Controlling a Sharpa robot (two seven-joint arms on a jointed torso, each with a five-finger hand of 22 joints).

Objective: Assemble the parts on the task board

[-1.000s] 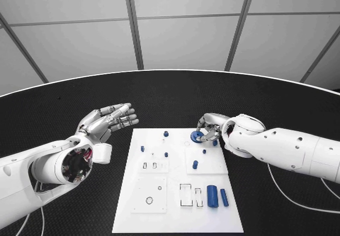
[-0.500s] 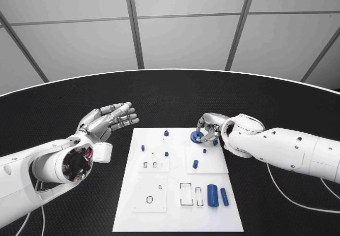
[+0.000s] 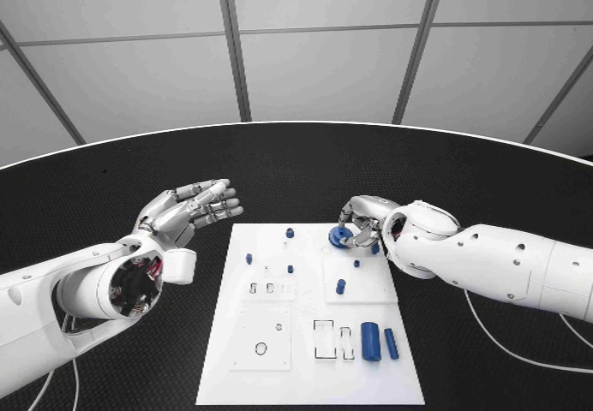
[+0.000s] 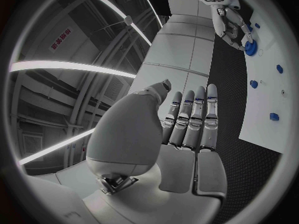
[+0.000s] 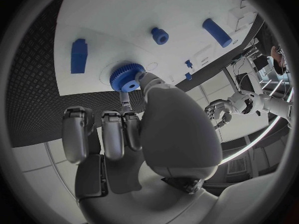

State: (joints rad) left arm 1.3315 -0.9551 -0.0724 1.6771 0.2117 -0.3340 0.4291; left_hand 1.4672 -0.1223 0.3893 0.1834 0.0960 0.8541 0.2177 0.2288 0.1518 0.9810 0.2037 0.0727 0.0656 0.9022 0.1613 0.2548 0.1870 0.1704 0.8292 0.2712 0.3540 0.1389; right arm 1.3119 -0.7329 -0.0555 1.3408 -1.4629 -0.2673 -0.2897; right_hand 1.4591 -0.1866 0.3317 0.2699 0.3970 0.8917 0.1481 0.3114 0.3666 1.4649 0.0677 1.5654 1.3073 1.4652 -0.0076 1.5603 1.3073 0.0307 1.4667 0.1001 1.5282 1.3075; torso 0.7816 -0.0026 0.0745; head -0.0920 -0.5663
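Note:
The white task board (image 3: 309, 368) lies in the middle of the table. My right hand (image 3: 361, 224) is over its far right corner and pinches a blue gear (image 3: 338, 238) between thumb and a finger. In the right wrist view the blue gear (image 5: 127, 79) sits over a round outline on the board (image 5: 118, 20); whether it touches the board I cannot tell. My left hand (image 3: 192, 210) is raised to the left of the board's far end, fingers straight and apart, holding nothing. The left wrist view shows the left hand (image 4: 187, 129) and the gear (image 4: 251, 48).
Loose blue parts lie on the board: a thick cylinder (image 3: 369, 340) and a thin rod (image 3: 391, 343) near the front right, and small pegs (image 3: 290, 232) towards the far end. The black table (image 3: 123, 188) surrounds the board.
My right hand has shifted slightly to the left with the gear. The left hand has not moved.

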